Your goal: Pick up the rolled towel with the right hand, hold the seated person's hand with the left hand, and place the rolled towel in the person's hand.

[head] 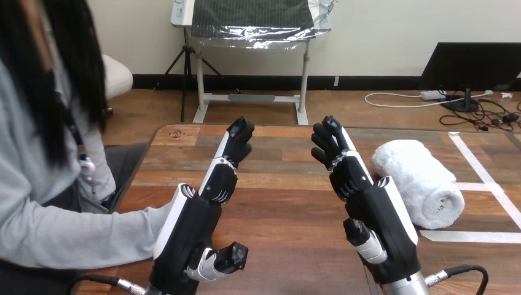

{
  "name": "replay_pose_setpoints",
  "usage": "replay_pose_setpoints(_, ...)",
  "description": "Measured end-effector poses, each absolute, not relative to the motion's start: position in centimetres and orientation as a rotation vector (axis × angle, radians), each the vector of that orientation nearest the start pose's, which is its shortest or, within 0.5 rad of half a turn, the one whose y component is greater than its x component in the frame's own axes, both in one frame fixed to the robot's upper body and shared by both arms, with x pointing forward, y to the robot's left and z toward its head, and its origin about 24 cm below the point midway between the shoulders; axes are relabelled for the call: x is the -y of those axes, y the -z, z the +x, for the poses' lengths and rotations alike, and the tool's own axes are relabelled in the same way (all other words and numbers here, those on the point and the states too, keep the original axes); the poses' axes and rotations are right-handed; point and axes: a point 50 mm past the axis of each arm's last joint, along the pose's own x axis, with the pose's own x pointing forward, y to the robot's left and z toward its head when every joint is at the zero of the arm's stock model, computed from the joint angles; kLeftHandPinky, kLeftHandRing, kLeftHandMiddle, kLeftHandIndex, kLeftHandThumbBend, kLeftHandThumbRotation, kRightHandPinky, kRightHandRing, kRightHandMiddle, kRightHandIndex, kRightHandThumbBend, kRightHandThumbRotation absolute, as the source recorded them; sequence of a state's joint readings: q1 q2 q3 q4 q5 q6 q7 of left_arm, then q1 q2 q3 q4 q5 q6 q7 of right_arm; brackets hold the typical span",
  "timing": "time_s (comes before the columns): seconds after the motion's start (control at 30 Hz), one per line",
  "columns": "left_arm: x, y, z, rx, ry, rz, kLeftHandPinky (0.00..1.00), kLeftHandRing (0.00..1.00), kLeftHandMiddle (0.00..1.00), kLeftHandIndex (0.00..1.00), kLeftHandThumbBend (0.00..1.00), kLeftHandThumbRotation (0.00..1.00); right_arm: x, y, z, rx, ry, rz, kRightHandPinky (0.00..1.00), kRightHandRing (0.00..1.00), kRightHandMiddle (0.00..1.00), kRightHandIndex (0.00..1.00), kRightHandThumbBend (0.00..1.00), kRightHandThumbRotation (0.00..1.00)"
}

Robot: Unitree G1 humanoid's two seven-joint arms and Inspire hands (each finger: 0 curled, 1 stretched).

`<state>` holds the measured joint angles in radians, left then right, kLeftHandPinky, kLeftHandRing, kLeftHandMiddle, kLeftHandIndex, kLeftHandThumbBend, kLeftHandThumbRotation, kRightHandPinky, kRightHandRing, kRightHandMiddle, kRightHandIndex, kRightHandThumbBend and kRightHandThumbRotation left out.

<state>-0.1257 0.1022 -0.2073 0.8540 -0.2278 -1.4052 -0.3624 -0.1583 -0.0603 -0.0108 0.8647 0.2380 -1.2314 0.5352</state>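
Observation:
A white rolled towel [421, 181] lies on the wooden table [289, 215] at the right, just right of my right hand [375, 209]. That hand is raised above the table, its fingers straight and pointing away, holding nothing. My left hand [196, 227] stands to the left, fingers also straight and pointing forward, thumb stuck out low. The person sits at the view's left; their grey-sleeved forearm [80, 236] reaches toward my left hand and ends behind it, so the person's hand is hidden.
White tape strips [485, 178] mark the table's right part beside and under the towel. The table's far edge [276, 127] runs just beyond my fingertips.

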Motion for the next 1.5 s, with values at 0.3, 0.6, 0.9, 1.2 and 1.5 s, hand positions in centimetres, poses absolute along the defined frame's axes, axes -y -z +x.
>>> replay_pose_setpoints(0.3,-13.51,-1.15,21.11,0.65,0.406,0.059,1.0,1.0,1.0,1.0,1.0,0.87,15.09,-0.57,22.77,0.529,-0.358,-0.052,0.96,0.97,0.97,0.99,1.0,0.9)
replay_pose_setpoints(0.6,-13.75,-1.13,21.2,0.644,0.396,0.061,1.0,1.0,1.0,1.0,1.0,0.87,14.79,-0.6,22.71,0.538,-0.346,-0.048,0.94,0.96,0.97,0.98,1.0,0.91)
replay_pose_setpoints(0.9,-13.98,-1.15,21.24,0.644,0.382,0.065,1.0,1.0,1.0,1.0,1.0,0.88,14.71,-0.63,22.66,0.543,-0.341,-0.067,0.93,0.96,0.97,0.98,1.0,0.93)
replay_pose_setpoints(1.2,-14.13,-1.17,21.26,0.645,0.375,0.066,0.99,1.0,1.0,1.0,1.0,0.87,14.77,-0.64,22.68,0.543,-0.328,-0.063,0.93,0.96,0.97,0.98,1.0,0.92)
replay_pose_setpoints(1.5,-14.24,-1.18,21.28,0.645,0.372,0.069,0.99,1.0,1.0,1.0,1.0,0.86,14.8,-0.6,22.68,0.54,-0.321,-0.062,0.93,0.95,0.97,0.98,1.0,0.92)
